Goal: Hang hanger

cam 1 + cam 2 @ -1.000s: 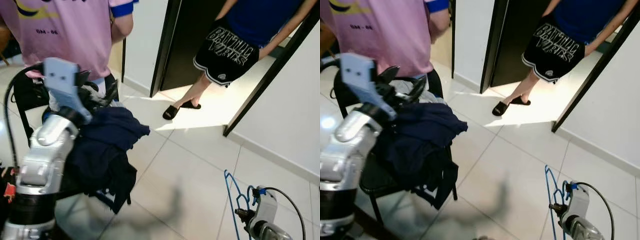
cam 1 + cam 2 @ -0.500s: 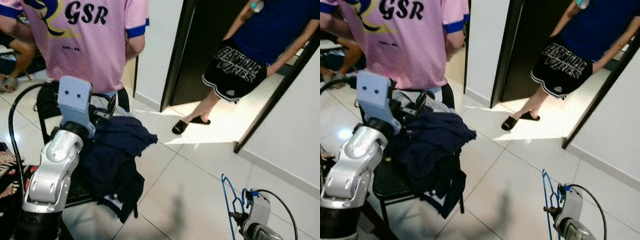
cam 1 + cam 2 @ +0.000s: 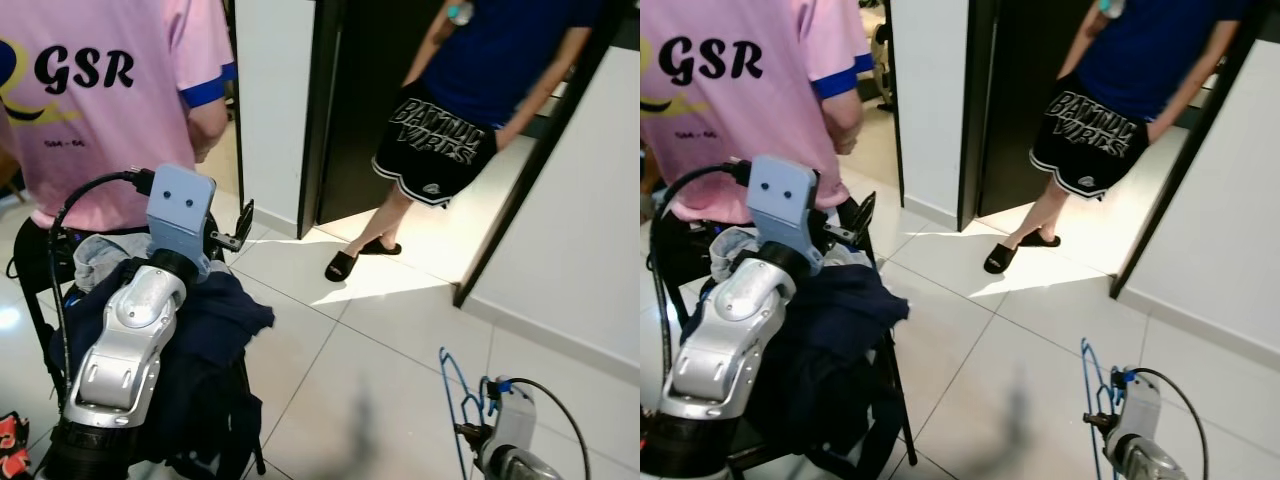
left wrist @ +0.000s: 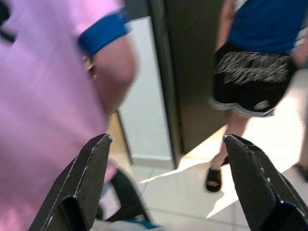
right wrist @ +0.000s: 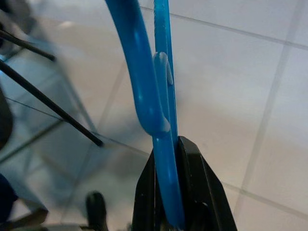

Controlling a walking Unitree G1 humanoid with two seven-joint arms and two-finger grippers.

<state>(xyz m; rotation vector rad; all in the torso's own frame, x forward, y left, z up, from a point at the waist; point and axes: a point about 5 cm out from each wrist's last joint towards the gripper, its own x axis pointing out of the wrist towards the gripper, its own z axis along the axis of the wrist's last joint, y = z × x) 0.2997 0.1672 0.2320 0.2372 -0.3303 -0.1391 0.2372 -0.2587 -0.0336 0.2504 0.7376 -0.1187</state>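
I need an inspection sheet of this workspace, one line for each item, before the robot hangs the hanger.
Surface: white tiled floor, sunlit near the doorway.
Job's things: blue hanger clamped in the right gripper, low at the robot's right.
Clutter: dark clothes heaped on a black chair.
Grippers: left gripper open, raised above the clothes; right shut.
Cables: black cable loops at the left arm; another at the right wrist.
Surroundings: two people stand close; dark doorway.

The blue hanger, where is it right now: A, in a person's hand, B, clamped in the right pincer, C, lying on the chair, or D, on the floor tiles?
B: the right pincer is shut on the blue hanger, low on the robot's right, above the tiles.
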